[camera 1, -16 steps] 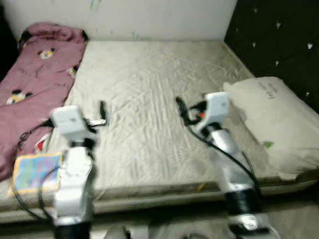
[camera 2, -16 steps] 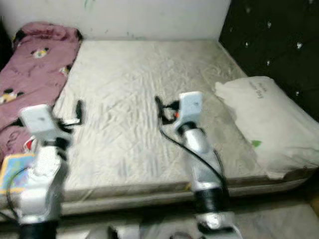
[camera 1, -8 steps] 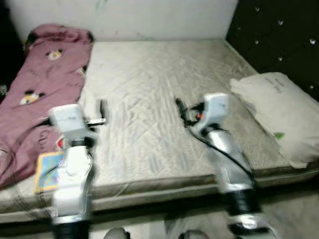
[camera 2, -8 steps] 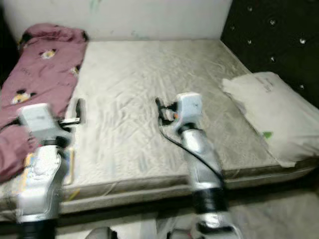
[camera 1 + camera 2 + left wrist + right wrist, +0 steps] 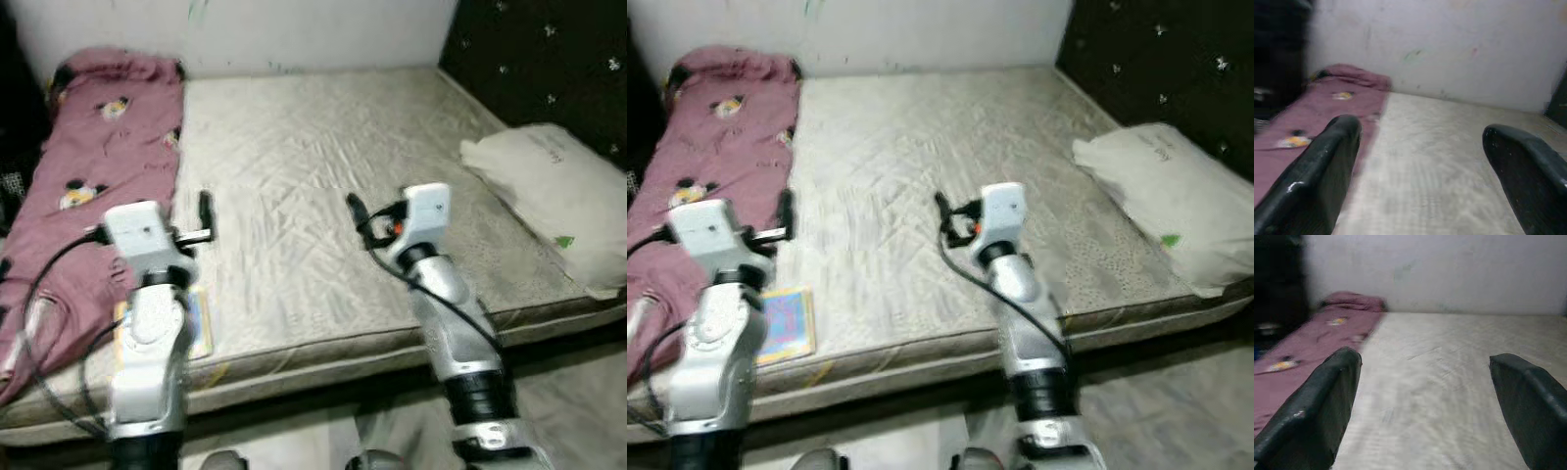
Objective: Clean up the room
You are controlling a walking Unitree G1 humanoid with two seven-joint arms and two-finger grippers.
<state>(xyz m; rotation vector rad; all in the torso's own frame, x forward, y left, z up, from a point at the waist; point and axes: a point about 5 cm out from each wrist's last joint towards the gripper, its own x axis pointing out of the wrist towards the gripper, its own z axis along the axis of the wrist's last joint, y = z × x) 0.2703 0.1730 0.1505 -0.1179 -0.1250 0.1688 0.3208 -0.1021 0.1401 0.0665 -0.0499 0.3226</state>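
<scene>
I stand at the side of a bare, cream quilted mattress (image 5: 323, 196) that runs away from me to a white wall (image 5: 313, 29). My left hand (image 5: 1422, 161) is raised over the near left part of the mattress, its 2 long black fingers (image 5: 1327, 166) spread wide with nothing between them. My right hand (image 5: 1425, 401) is raised over the middle of the mattress, its 2 fingers (image 5: 1327, 401) also spread wide and empty. Both hands point toward the far wall and neither touches the bed.

A pink crumpled blanket with small cartoon prints (image 5: 93, 166) lies along the left edge of the mattress, from the far corner by the wall down to the near edge, where part of it hangs over the side. A flat, colourful picture book with a yellow border (image 5: 784, 323) lies on the mattress near its front edge, just beside the blanket and partly hidden behind my left arm in the left eye view. A cream, plump pillow (image 5: 544, 206) rests on the right edge of the mattress, against a black tufted headboard with shiny studs (image 5: 549, 69). Black cables (image 5: 49, 294) loop beside my left arm, and another runs along my right arm.
</scene>
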